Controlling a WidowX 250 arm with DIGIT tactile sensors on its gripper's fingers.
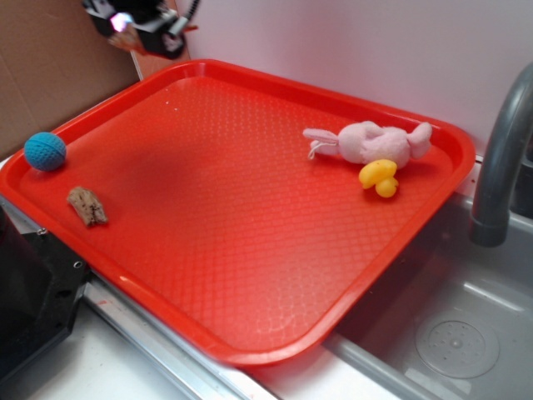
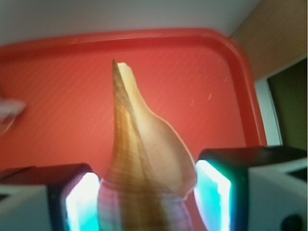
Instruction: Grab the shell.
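Wrist view: the pincer (image 2: 144,202) pinches the shell (image 2: 139,159) between both fingers, pointed end out, above the red tray (image 2: 62,110).

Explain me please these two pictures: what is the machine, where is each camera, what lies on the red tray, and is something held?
The machine is a small robot arm. Its grasping end, the gripper, shows at the top left of the exterior view, raised above the red tray.

The exterior picture is taken from a camera beside the tray, next to a sink. The wrist picture comes from a camera on the arm itself, looking down between the gripper's two fingers.

On the tray lie a blue ball, a rough brown bark-like piece, a pink plush toy and a yellow rubber duck.

Yes, something is held: the wrist view shows a tan shell gripped between the fingers, its point aimed away from the camera.
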